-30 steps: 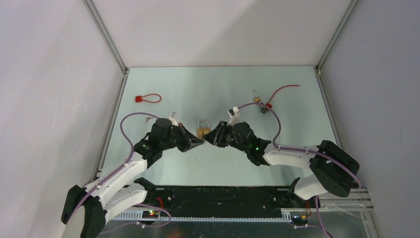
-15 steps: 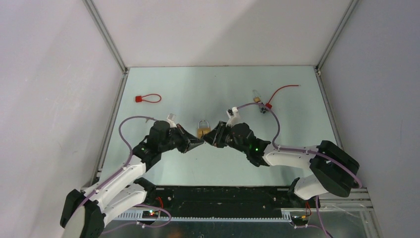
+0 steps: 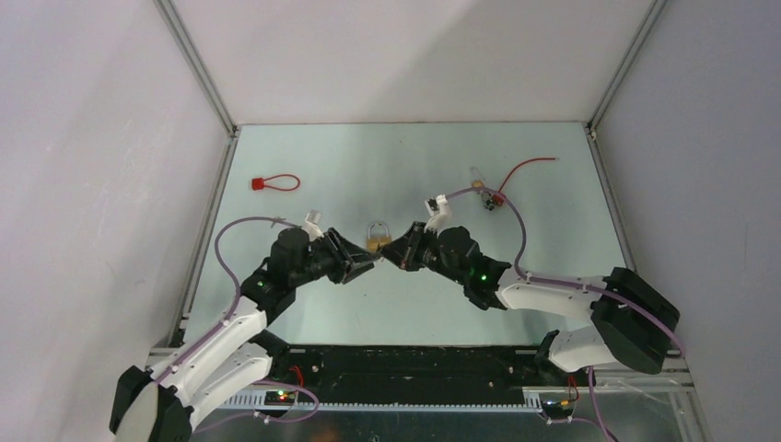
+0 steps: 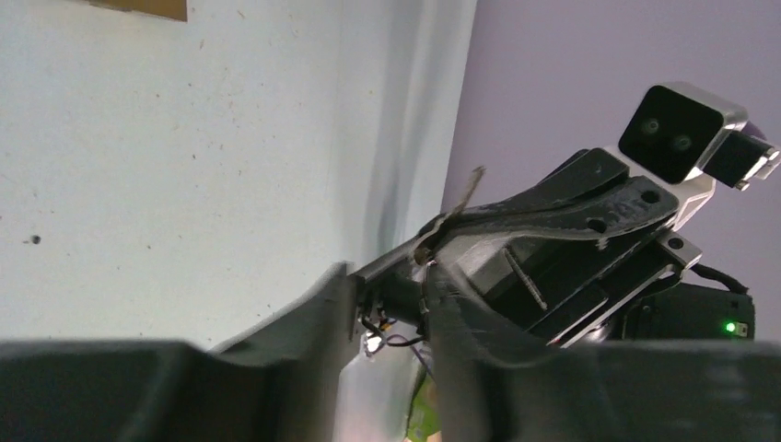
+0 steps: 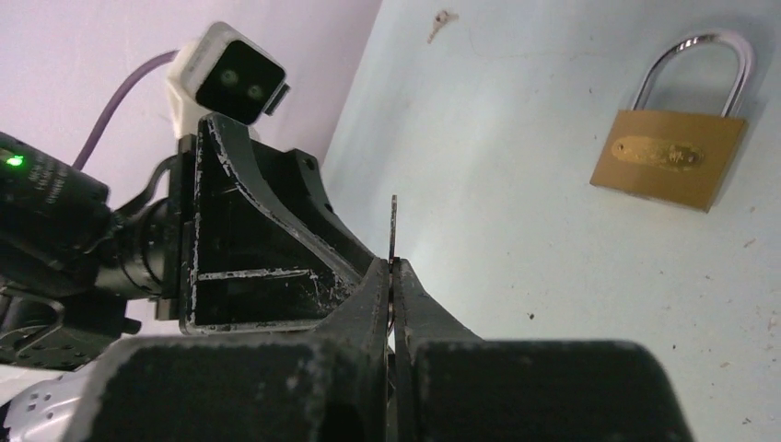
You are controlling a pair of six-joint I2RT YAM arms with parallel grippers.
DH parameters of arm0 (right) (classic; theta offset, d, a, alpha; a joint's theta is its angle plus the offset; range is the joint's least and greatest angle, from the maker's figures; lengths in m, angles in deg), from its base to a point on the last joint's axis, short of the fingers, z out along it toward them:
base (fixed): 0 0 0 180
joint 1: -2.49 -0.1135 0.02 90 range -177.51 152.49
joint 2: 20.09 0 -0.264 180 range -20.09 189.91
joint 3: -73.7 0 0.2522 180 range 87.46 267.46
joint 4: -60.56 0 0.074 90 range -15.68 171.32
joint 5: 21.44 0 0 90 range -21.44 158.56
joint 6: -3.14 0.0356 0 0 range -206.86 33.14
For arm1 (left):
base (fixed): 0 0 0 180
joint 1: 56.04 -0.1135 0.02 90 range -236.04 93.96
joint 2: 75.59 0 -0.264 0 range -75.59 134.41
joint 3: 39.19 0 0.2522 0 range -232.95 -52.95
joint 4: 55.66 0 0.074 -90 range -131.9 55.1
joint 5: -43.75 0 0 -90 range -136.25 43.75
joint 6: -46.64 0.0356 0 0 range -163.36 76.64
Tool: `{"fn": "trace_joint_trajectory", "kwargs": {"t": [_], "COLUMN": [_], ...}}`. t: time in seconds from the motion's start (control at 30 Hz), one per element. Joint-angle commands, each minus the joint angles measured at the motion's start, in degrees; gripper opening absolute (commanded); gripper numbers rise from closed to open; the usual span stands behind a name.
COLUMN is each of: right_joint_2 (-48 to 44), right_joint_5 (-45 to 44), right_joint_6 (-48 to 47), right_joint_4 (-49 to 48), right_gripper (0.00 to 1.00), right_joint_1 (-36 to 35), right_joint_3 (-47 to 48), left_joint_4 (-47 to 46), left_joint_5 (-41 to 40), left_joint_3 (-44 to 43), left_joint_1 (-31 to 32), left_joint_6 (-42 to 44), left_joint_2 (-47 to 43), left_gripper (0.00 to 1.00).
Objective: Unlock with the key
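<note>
The brass padlock [image 3: 378, 239] lies flat mid-table, shackle pointing away; it also shows in the right wrist view [image 5: 680, 153]. My right gripper [image 3: 390, 258] [image 5: 393, 269] is shut on the key [image 5: 393, 228], a thin metal blade seen edge-on and sticking out past the fingertips, held just in front of the padlock and apart from it. My left gripper [image 3: 367, 267] [image 4: 391, 296] faces the right one tip to tip, with a narrow gap between its fingers and nothing in them. In the left wrist view the key [image 4: 468, 191] juts from the right gripper's tips.
A red plastic tag [image 3: 274, 182] with a wire loop lies at the far left. Another red tag with wire and a small padlock [image 3: 488, 195] lie at the far right. Side rails and walls bound the table [image 3: 553, 239].
The left wrist has drawn back slightly to the left and the right wrist has edged a little farther away. The two grippers' tips stay close together beside the padlock, which has not moved.
</note>
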Motion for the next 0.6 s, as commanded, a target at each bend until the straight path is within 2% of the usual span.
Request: {"fn": "trace_joint_trajectory", "kwargs": {"t": [0.0,0.03,0.13,0.27,0.43,0.57], "right_joint_2": [-5.4,-7.0,-11.3,-16.2,-21.0,-23.8], "right_joint_5": [0.2,0.2,2.3,5.3,9.2,12.4], "right_joint_6": [-5.4,-6.8,-9.8,-13.2,-16.7,-17.7], "right_joint_4": [2.2,2.9,5.2,7.8,8.8,7.6], "right_gripper": [0.00,0.00,0.00,0.00,0.00,0.00], "right_joint_1": [0.6,0.9,1.5,2.8,4.0,5.1], "right_joint_3": [0.0,-0.1,-0.3,-0.3,-0.3,-0.3], "left_joint_4": [-3.4,-3.2,-3.0,-2.7,-2.8,-2.8], "left_joint_5": [2.0,2.8,6.9,12.2,17.6,21.2], "left_joint_3": [-2.7,-4.1,-8.5,-15.1,-20.9,-24.2], "left_joint_1": [-1.8,-2.8,-4.3,-4.6,-4.4,-2.8], "left_joint_6": [9.3,10.7,18.0,25.2,32.0,35.4], "left_joint_2": [-2.0,-2.0,-1.2,1.0,3.6,5.5], "left_gripper": [0.48,0.57,0.73,0.77,0.76,0.72]}}
